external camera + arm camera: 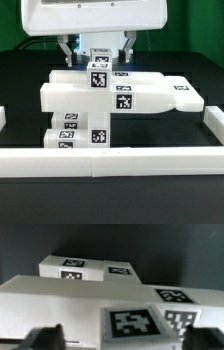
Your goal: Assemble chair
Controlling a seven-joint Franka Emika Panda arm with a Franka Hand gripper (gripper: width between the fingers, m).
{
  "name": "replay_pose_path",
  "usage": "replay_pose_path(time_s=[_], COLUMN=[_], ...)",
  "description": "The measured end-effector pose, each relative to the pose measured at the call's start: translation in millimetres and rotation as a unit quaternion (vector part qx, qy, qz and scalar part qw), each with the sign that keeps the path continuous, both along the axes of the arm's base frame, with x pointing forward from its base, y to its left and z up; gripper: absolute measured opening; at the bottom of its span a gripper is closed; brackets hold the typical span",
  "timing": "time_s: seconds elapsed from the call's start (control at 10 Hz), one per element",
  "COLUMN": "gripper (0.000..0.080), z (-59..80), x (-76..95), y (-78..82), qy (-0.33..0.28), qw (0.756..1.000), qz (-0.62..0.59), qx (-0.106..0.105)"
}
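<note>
Matte white plastic chair parts [110, 98] with smooth faces and black-and-white printed tags rest on a dull black table [170, 190]; beside them, a smooth white border rail [110, 160].

White boxy wrist housing [95, 25], dark-tipped grey jaws, rounded edges

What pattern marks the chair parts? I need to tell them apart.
Black-and-white square tags on matte-white chair parts, clearest in the wrist view.
</note>
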State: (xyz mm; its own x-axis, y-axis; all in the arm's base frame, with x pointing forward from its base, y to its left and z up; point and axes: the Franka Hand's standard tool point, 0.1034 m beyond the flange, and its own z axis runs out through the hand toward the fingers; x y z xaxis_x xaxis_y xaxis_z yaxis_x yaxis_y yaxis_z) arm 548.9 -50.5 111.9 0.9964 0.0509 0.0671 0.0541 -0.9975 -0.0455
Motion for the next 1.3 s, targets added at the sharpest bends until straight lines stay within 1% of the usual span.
replay_pose_path(time_s=[0.1, 0.2, 0.3, 0.5, 0.6, 0.7, 1.0, 1.3], gripper=[0.0442, 0.0442, 0.0265, 0.0266, 0.0266, 0.0266, 0.0266, 0.0268], z=[-0.1, -0.1, -0.2, -0.6, -0.8, -0.9, -0.8, -1.3], x=[0.0, -0.1, -0.1, -0.5, -0.6, -0.4, 0.5, 1.6], y=[-0.1, -0.1, -0.2, -1.2, -1.9, -3.0, -6.2, -5.8], qy=[0.000, 0.000, 0.000, 0.001, 0.002, -0.001, -0.003, 0.007], qw=[1.000, 1.000, 1.000, 1.000, 0.997, 0.991, 0.967, 0.895], qz=[0.000, 0.000, -0.002, -0.020, -0.071, -0.136, -0.254, -0.444], qx=[0.000, 0.000, 0.000, 0.002, 0.007, 0.011, 0.022, 0.042])
